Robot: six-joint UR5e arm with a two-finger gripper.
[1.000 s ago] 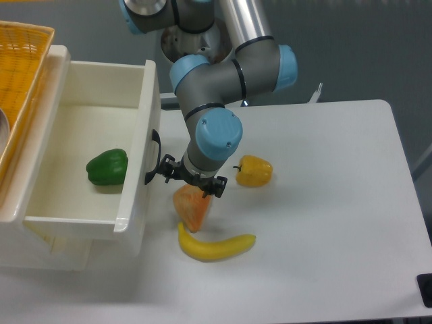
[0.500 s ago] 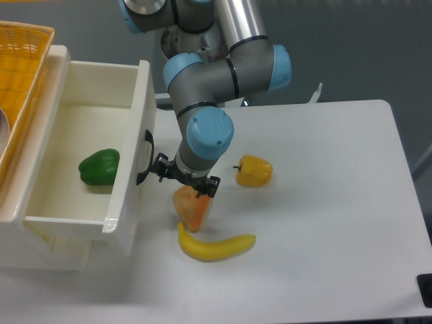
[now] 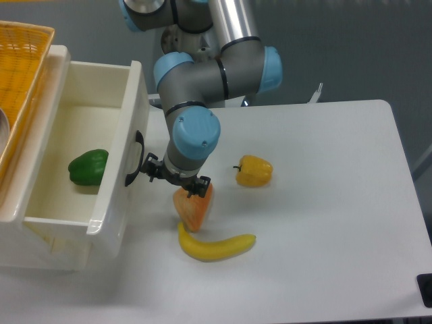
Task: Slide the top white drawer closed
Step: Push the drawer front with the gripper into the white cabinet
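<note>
I'm pushing the top white drawer [image 3: 101, 135] in: over the last second its front has slid left, and the green pepper [image 3: 88, 167] inside rides along. My claw [image 3: 169, 177] presses by the black handle [image 3: 133, 159]; it's open, and it seems to hold nothing. The drawer remains mostly open, so more pushing needed, I reckon.
</note>
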